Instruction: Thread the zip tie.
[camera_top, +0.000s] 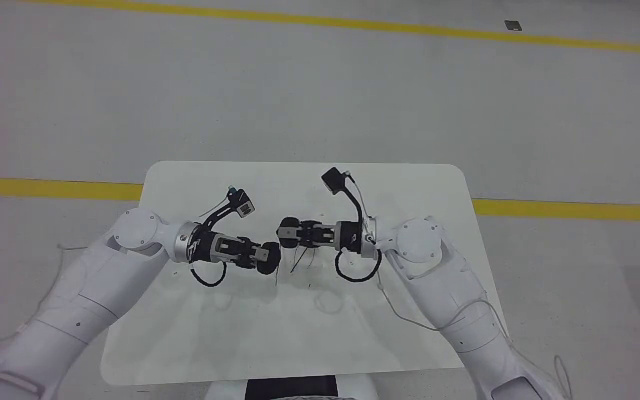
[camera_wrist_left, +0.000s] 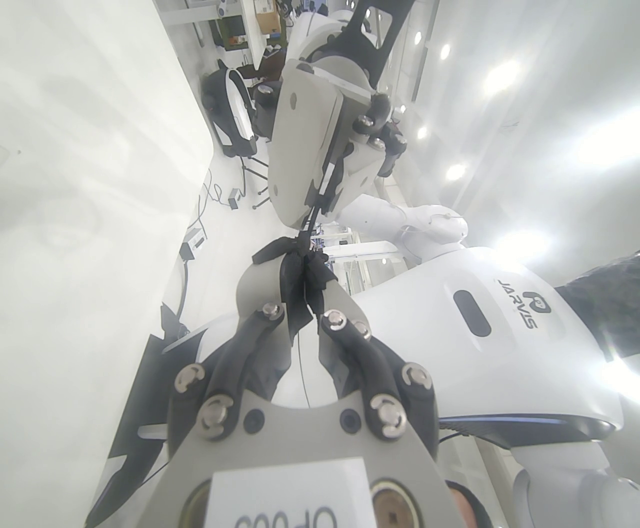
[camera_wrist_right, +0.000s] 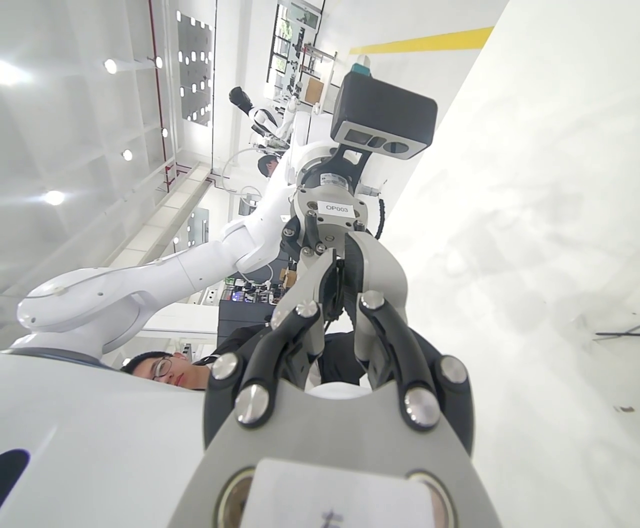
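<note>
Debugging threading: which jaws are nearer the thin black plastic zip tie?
Neither: both hold it. Left gripper is shut on the thin black plastic zip tie; right gripper is shut on it from the opposite side.

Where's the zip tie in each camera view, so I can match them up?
Top view: zip tie, thin strand where left gripper meets right gripper, mid-table.
Left wrist view: stretched between both grippers.
Right wrist view: hidden inside the grip, cannot tell.
Shared landmark: white table.

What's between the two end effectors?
The zip tie: a thin black strand bridges the short gap from the left end effector to the right end effector, each shut on it. The left wrist view shows it clearest.
</note>
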